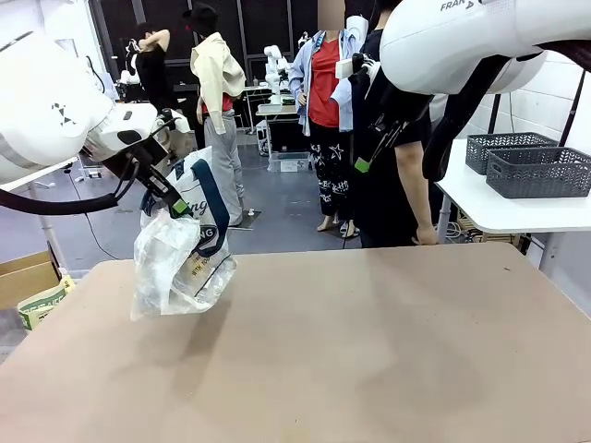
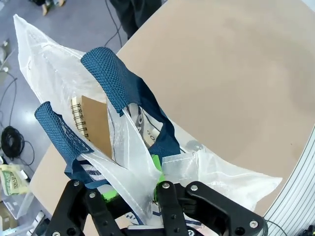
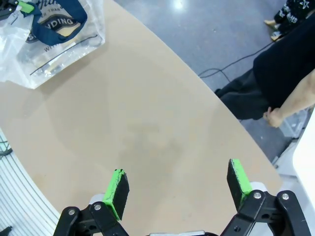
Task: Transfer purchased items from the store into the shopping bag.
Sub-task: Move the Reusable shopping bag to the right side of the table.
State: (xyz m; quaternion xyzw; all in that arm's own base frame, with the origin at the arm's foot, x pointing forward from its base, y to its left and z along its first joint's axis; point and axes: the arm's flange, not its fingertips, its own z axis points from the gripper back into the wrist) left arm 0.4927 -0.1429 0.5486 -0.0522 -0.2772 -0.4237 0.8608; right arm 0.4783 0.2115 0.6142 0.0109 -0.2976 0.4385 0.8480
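Observation:
The shopping bag [image 1: 180,263], crinkly whitish plastic with navy strap handles [image 2: 118,81], hangs over the table's left side with its bottom touching the tabletop. My left gripper [image 1: 177,205] is shut on the bag's upper edge near one handle; in the left wrist view the plastic is pinched at that gripper [image 2: 133,182]. Inside the bag [image 2: 54,73] stands a brown-covered spiral notebook [image 2: 94,123], one of the purchased items. My right gripper [image 3: 178,183] hangs open and holds nothing, high above the bare table [image 3: 147,113], with the bag [image 3: 54,34] far off. It also appears at the upper left.
A person in black [image 1: 397,185] stands at the table's far edge, one forearm [image 3: 290,105] hanging by it. Two dark lattice baskets [image 1: 536,171] sit on a white side table at the right. A cardboard box [image 1: 28,277] lies on the floor at the left.

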